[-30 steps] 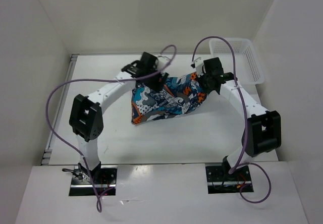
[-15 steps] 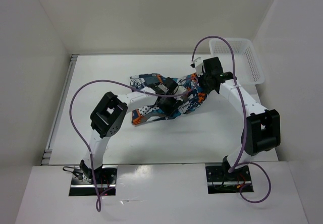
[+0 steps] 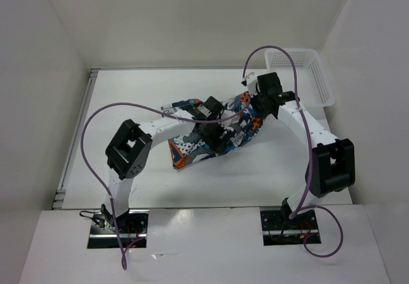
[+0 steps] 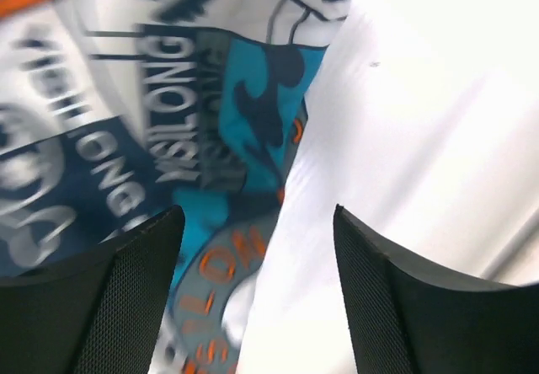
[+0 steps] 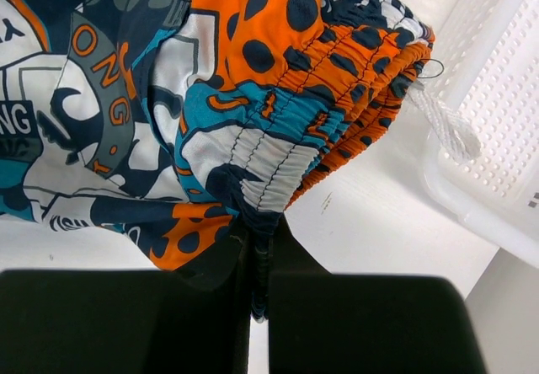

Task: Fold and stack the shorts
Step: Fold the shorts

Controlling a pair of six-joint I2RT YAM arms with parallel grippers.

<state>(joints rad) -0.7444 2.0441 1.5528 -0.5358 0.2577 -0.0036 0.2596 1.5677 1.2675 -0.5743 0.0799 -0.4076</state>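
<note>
Blue-and-orange shorts (image 3: 217, 127) lie beneath the spread left claw (image 4: 255, 222), waistband (image 5: 337, 88) pinched by the right claw (image 5: 257, 248); ideally the left closes on the cloth at the shorts' far left end while the right holds firm.

Mesh basket (image 3: 318, 79) (white), far corner of table (image 3: 128, 86)
</note>
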